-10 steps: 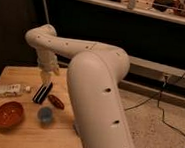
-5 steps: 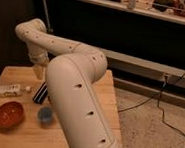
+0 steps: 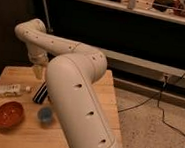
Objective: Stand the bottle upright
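Observation:
The bottle is small and whitish with a pale label. It lies on its side near the left edge of the wooden table, its tiny white cap pointing right. My gripper hangs at the end of the white arm, above the table behind the bottle and a little to the right of its cap. It holds nothing that I can see.
A black flat bar with white stripes lies just right of the bottle's cap. A red bowl and a small blue cup sit toward the front. The arm's bulk covers the table's right half. Cables run across the floor at right.
The arm has swung further across the table and hides the small red oval object. The gripper has shifted slightly left, from over the black bar to behind the bottle's cap. The bottle has not moved.

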